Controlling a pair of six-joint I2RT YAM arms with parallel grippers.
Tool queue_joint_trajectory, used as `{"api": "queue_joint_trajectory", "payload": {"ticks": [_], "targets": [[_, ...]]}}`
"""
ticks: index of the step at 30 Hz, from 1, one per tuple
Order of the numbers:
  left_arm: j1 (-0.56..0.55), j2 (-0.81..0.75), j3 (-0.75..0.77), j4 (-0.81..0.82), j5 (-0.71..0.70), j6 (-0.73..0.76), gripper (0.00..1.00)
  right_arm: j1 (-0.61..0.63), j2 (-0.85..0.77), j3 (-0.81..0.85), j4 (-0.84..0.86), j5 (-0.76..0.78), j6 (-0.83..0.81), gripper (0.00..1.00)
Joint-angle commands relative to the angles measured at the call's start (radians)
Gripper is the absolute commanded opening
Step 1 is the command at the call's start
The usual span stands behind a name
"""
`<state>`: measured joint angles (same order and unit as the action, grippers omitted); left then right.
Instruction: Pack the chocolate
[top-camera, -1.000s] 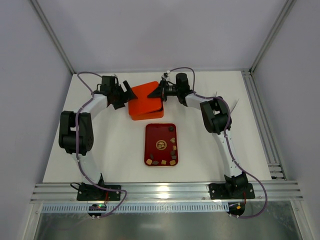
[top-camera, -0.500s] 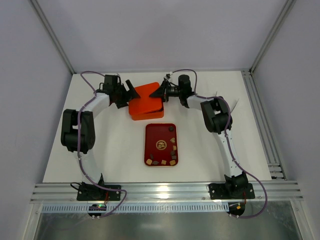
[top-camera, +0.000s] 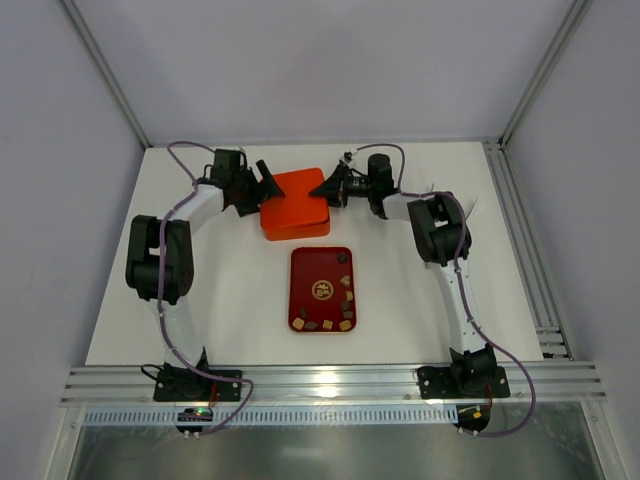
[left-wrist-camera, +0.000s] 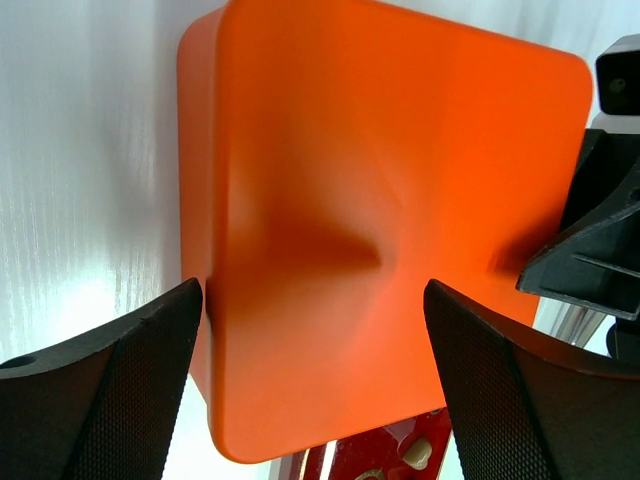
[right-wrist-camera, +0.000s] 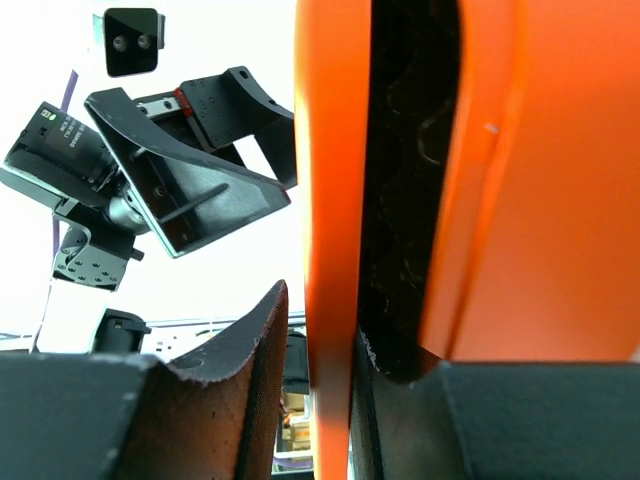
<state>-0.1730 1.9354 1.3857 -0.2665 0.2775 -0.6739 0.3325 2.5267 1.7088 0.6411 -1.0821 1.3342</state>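
Brown, tan and cream bite-size chocolate pieces (top-camera: 328, 323) are scattered on a dark red flat tray (top-camera: 305, 270) on the white tabletop (top-camera: 220, 280), well apart from both arms. The left fingers (left-wrist-camera: 110, 390) are spread beside an orange plastic box (top-camera: 293, 203); its rim is straddled by the right fingers (right-wrist-camera: 230, 400), and whether it is clamped cannot be told

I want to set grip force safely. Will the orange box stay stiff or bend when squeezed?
Probably it bends: the orange box looks like hollow plastic, so the wall seems thin. Its smooth, glossy surface may slip in a grip. Being thin, it is likely light, so a push should slide it.
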Motion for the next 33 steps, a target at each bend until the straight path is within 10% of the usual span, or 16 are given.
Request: {"api": "queue_joint_trajectory", "payload": {"ticks": [1,33], "targets": [[-0.006,0.000,0.050,0.020,0.005,0.000,0.89,-0.010,-0.078,-0.031,0.045,-0.007,-0.024,0.31],[-0.034,0.034,0.108,-0.054,-0.029,0.020,0.88,-0.098,-0.204,-0.189,-0.166,0.027,-0.262,0.37]]}}
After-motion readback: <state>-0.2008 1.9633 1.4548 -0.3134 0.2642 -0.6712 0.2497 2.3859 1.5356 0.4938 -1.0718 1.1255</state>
